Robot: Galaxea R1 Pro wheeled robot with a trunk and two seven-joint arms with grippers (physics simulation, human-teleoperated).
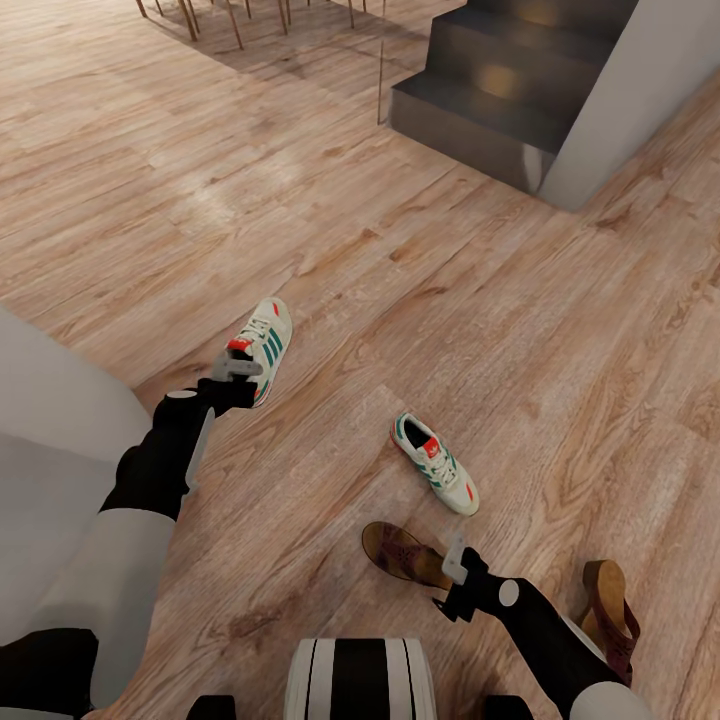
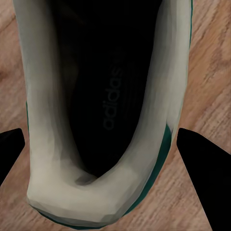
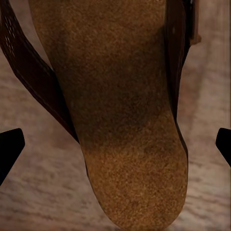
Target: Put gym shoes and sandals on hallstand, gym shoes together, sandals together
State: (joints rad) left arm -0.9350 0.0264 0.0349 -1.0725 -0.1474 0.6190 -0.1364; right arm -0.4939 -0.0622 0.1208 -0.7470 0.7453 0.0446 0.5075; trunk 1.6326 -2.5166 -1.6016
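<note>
Two gym shoes lie on the wood floor (image 1: 420, 250). My left gripper (image 1: 240, 368) hovers over the heel of the left gym shoe (image 1: 266, 343); in the left wrist view its black fingertips (image 2: 12, 147) stand open on either side of that shoe's heel opening (image 2: 103, 115). The other gym shoe (image 1: 436, 463) lies apart, mid-floor. My right gripper (image 1: 455, 562) is open over the heel end of a brown sandal (image 1: 398, 551); its footbed (image 3: 125, 125) sits between widely spread fingertips (image 3: 10, 144). The second sandal (image 1: 612, 605) stands on its sole at the right. The hallstand is out of view.
Dark stairs (image 1: 500, 90) rise at the back right beside a pale wall (image 1: 640, 90). Chair legs (image 1: 215, 15) show at the far back. A large pale grey shape (image 1: 50, 400) stands at the left edge.
</note>
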